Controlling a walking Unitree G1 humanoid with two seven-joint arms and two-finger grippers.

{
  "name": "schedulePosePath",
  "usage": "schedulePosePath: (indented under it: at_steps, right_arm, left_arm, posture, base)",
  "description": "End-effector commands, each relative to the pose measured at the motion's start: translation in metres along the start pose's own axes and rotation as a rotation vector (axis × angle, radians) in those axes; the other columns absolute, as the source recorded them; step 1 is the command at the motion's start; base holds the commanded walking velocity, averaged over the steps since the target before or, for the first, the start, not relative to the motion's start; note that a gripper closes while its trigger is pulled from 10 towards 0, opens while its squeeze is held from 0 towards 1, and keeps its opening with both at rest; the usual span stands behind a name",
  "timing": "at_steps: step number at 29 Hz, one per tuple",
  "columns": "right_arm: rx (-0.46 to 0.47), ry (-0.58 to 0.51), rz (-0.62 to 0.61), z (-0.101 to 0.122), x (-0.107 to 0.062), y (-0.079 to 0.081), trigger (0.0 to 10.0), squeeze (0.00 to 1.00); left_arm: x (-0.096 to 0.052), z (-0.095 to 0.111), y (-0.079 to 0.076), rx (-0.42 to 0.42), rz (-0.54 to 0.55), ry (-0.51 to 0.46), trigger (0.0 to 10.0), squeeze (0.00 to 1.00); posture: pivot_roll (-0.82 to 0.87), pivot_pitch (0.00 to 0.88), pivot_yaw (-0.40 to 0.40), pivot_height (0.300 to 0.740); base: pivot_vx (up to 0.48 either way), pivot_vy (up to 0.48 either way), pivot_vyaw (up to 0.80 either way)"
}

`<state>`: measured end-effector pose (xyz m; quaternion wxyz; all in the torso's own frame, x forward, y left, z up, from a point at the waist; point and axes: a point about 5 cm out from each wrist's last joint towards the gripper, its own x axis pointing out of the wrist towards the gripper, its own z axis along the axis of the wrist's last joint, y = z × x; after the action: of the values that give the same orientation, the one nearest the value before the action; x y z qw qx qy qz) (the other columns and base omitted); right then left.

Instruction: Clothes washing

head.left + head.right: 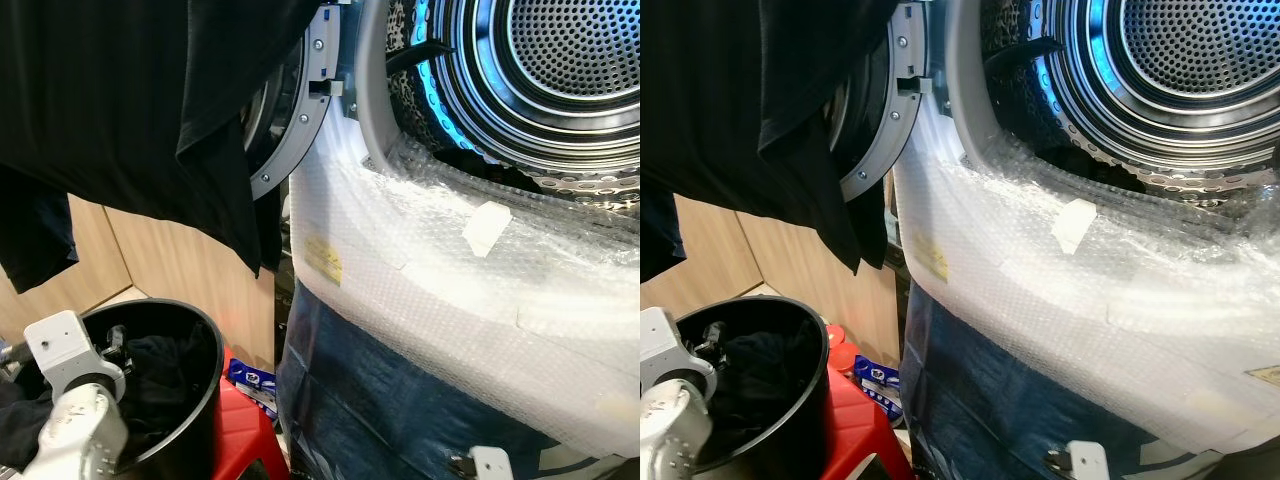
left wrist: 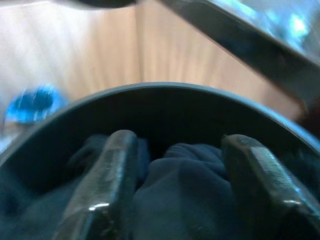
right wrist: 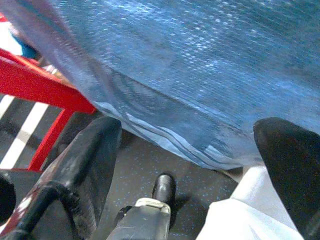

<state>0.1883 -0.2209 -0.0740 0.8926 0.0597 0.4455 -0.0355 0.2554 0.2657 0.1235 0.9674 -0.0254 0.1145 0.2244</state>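
A black bucket (image 1: 203, 335) stands at the lower left and holds dark clothes (image 1: 160, 372). My left arm (image 1: 72, 375) reaches into it from the near side. In the left wrist view my left gripper (image 2: 179, 145) is open, its fingers (image 2: 107, 185) pressed down on either side of a fold of the dark clothes (image 2: 182, 190). A large black garment (image 1: 150, 110) hangs across the upper left, in front of the washer's open door (image 1: 292, 130). The drum (image 1: 575, 60) gapes at the upper right, lit blue. My right gripper (image 3: 187, 135) hangs low, open, with nothing in it.
Bubble wrap (image 1: 450, 270) covers the washer's front, with blue sheeting (image 1: 380, 400) below it. The bucket sits on a red stool (image 1: 245, 435), a blue packet (image 1: 250, 380) beside it. Wood panelling (image 1: 170, 265) stands behind. Part of my right arm (image 1: 490, 463) shows at the bottom edge.
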Motion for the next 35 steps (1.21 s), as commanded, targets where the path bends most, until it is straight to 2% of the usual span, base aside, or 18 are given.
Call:
schedulePosePath:
  at_steps: [1, 5, 8, 11, 12, 18, 22, 28, 35]
  right_arm:
    - [0.032, -0.010, -0.029, 0.003, 0.001, -0.001, 10.0, 0.00]
    - [0.001, -0.010, -0.004, 0.005, 0.003, 0.010, 10.0, 0.00]
    - [0.003, 0.001, -0.021, 0.002, 0.004, 0.013, 10.0, 0.00]
    - [-0.033, 0.016, -0.024, 0.000, 0.004, 0.014, 10.0, 0.00]
    - [-0.096, 0.031, -0.004, -0.004, 0.004, 0.016, 10.0, 0.00]
    - [-0.136, 0.049, -0.007, -0.010, 0.002, 0.014, 10.0, 0.00]
    - [-0.166, 0.060, -0.007, -0.014, 0.001, 0.013, 10.0, 0.00]
    - [-0.182, 0.059, -0.006, -0.014, 0.001, 0.012, 10.0, 0.00]
    - [-0.223, 0.062, 0.023, -0.014, 0.002, 0.015, 10.0, 0.00]
  left_arm:
    - [0.002, 0.002, -0.002, 0.039, -0.036, -0.004, 10.0, 1.00]
    - [0.004, -0.002, 0.001, 0.060, -0.092, 0.056, 10.0, 1.00]
    - [0.004, -0.002, 0.003, 0.116, -0.136, 0.085, 10.0, 1.00]
    - [0.004, -0.003, 0.005, 0.133, -0.149, 0.098, 10.0, 1.00]
    - [0.001, -0.007, 0.005, 0.139, -0.148, 0.119, 10.0, 1.00]
    - [-0.003, -0.016, 0.006, 0.151, -0.166, 0.161, 10.0, 1.00]
    - [-0.002, -0.009, -0.002, 0.178, -0.244, 0.115, 10.0, 1.00]
    - [0.000, -0.002, -0.006, 0.210, -0.268, 0.081, 10.0, 1.00]
    - [-0.004, -0.015, -0.007, 0.232, -0.329, 0.185, 10.0, 1.00]
  posture:
    - [0.05, 0.000, -0.035, 0.740]
    - [0.06, 0.000, -0.030, 0.740]
    - [0.06, 0.000, -0.027, 0.740]
    - [0.06, 0.000, -0.026, 0.740]
    - [0.07, 0.000, -0.024, 0.740]
    - [0.07, 0.000, -0.023, 0.740]
    - [0.06, 0.000, -0.022, 0.740]
    - [0.05, 0.000, -0.020, 0.740]
    - [0.05, 0.000, -0.019, 0.740]
  base:
    - [0.000, 0.000, 0.00]
    - [0.000, 0.000, 0.00]
    - [0.000, 0.000, 0.00]
    - [0.000, 0.000, 0.00]
    - [0.000, 0.000, 0.00]
    - [0.000, 0.000, 0.00]
    - [0.000, 0.000, 0.00]
    - [0.000, 0.000, 0.00]
    - [0.000, 0.000, 0.00]
